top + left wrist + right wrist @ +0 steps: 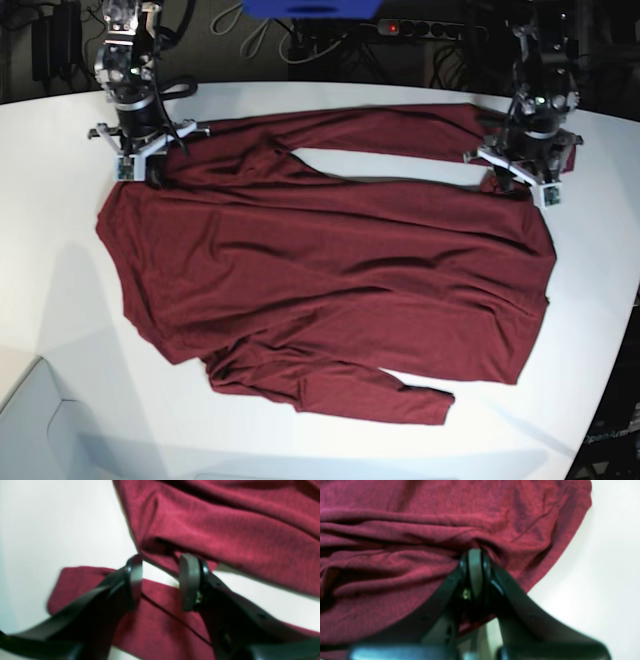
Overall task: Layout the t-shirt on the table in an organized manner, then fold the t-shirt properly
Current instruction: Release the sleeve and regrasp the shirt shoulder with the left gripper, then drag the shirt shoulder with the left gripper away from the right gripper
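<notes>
T-shirt (330,290) edges inside table (60,330), bare margins all round.

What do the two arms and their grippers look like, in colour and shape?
Both grippers, left gripper and right gripper, have glossy black curved fingers with flat, rounded grey pads. In the base view each arm is dark with silver metal joints and a light grey cross-shaped wrist bracket. Black cables loop behind them.

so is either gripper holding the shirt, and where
The right gripper is shut on the t-shirt, pinching a fold near its edge. The left gripper is open, holding nothing.
</notes>
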`<action>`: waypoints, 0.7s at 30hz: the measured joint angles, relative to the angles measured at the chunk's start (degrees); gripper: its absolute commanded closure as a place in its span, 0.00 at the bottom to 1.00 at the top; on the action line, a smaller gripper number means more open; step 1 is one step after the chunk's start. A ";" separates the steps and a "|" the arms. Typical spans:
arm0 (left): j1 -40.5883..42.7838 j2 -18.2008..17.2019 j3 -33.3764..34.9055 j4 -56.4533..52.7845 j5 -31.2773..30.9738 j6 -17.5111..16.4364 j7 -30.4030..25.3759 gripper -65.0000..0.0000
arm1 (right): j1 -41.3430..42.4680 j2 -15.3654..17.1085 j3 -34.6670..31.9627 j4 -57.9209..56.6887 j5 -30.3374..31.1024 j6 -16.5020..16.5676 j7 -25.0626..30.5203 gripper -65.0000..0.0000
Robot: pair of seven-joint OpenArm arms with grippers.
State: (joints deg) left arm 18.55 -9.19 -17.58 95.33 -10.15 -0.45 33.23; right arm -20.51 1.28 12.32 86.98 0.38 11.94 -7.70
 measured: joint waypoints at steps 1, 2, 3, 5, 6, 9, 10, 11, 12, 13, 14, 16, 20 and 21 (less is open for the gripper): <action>-0.02 0.00 0.02 0.07 -0.02 0.02 -0.07 0.63 | 0.00 0.00 0.00 0.00 0.00 0.00 -0.02 1.00; -0.04 -0.02 0.00 0.33 0.00 0.04 -0.26 0.63 | 0.02 0.00 0.00 0.00 0.00 0.00 -0.02 1.00; -0.04 -0.11 -0.09 0.48 0.00 0.04 -0.57 0.63 | 0.02 0.00 0.00 0.00 0.00 0.00 -0.02 1.00; -0.07 -0.17 -0.09 0.48 0.00 0.04 -0.63 0.63 | 0.02 0.00 0.00 -0.02 0.00 0.00 -0.02 1.00; -0.04 -0.17 -0.09 0.46 -0.02 0.02 -0.44 0.63 | 0.02 0.00 0.00 -0.02 0.00 0.00 0.00 1.00; -0.26 1.16 -0.11 0.42 0.00 0.09 -0.39 0.63 | 0.02 0.00 0.00 -0.02 0.00 0.00 -0.02 1.00; -0.55 1.66 -0.07 0.39 0.13 0.04 -0.24 0.63 | 0.02 0.00 0.00 -0.02 0.00 0.00 -0.02 1.00; -1.03 1.95 0.07 0.37 0.00 0.00 -0.20 0.63 | 0.17 -0.02 0.00 -0.02 0.00 0.02 -0.02 1.00; -1.36 1.97 0.22 0.28 -0.02 0.02 -0.22 0.63 | 0.37 -0.02 0.00 -0.02 0.00 0.00 -0.17 1.00; -1.68 1.88 0.35 0.11 -0.09 0.02 -0.55 0.63 | 0.50 -0.02 0.00 -0.07 0.00 0.02 -0.33 1.00; -2.01 1.66 1.01 -0.44 0.11 0.11 -1.09 0.63 | 0.70 0.00 0.00 -0.20 0.00 0.00 -0.44 1.00; -2.12 0.94 3.21 -1.99 0.63 0.26 -0.90 0.63 | 0.81 0.02 0.00 -0.26 -0.02 0.00 -0.44 1.00; -2.19 1.38 3.87 -3.30 0.42 0.04 -0.26 0.63 | 0.81 0.02 0.00 -0.26 -0.02 0.00 -0.44 1.00; -2.29 1.27 3.74 -3.30 0.48 0.07 -0.48 0.63 | 0.79 0.07 0.00 -0.26 0.00 0.00 -0.42 1.00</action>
State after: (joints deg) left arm 16.25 -7.92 -13.85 92.03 -9.67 -0.38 32.75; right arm -19.73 1.34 12.32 86.72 0.38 11.94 -8.12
